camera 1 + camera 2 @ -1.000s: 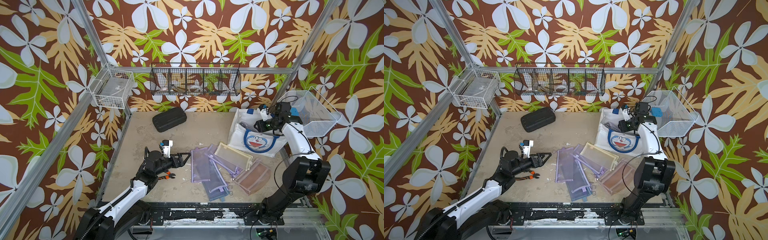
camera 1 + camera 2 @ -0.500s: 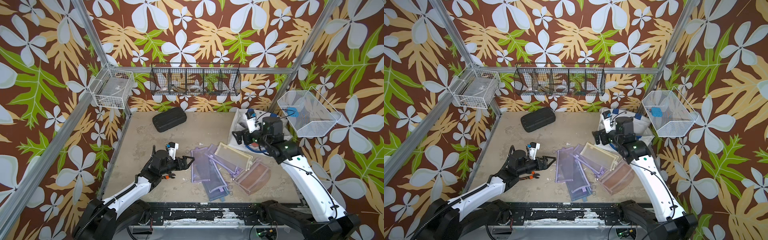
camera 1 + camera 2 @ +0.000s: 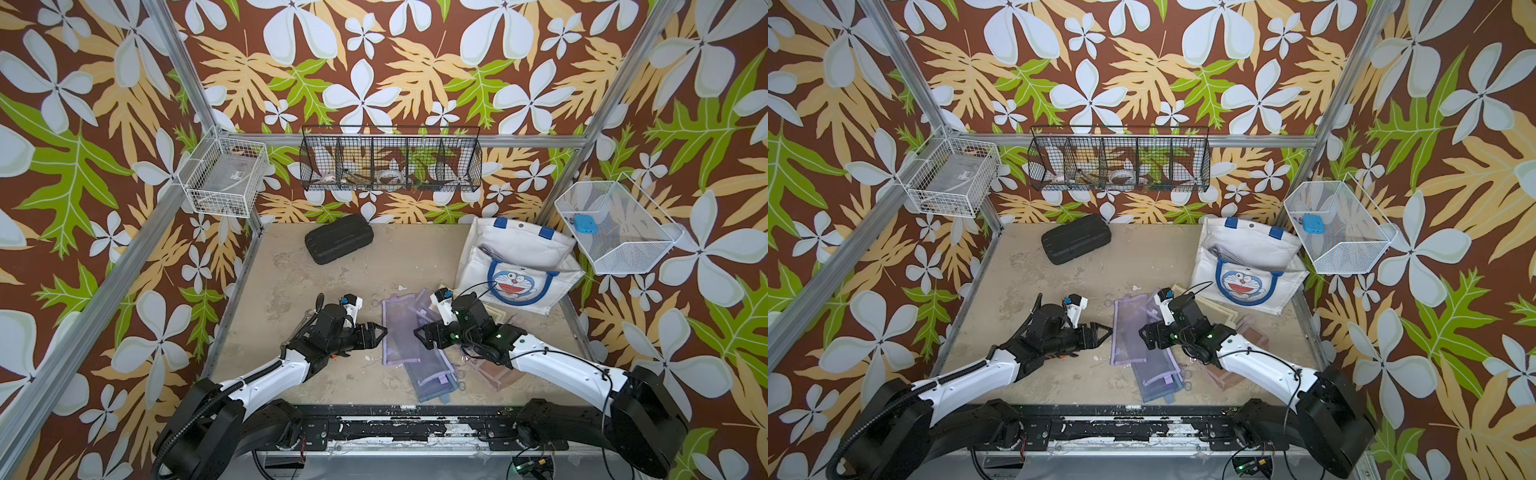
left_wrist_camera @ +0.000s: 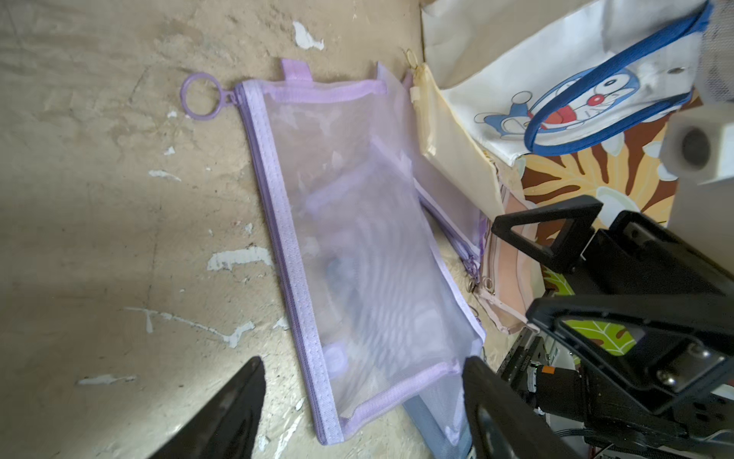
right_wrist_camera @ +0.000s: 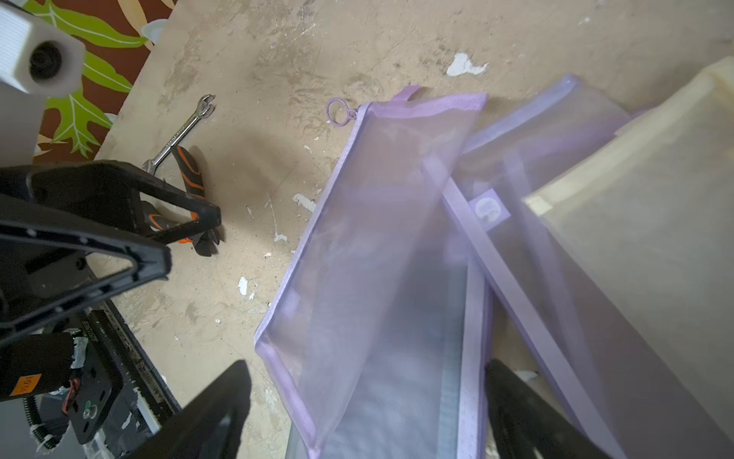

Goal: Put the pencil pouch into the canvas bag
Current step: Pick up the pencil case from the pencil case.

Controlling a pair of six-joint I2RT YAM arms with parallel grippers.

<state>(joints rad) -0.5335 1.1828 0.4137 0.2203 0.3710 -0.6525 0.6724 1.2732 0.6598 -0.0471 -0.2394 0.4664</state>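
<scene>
The purple pencil pouch [image 3: 398,326] lies flat on the tabletop [image 3: 332,286] at lower centre of a top view, its long axis running up the frame. The left end effector [image 3: 381,332] and right end effector [image 3: 419,333] flank it equally close, both with jaws apart and empty. Other pouches [image 3: 432,374] overlap its right side. The canvas bag [image 3: 519,253] sits at the upper right.

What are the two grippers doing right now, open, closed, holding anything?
Left gripper: open, empty, above the purple mesh pouch.
Right gripper: open, empty.
</scene>
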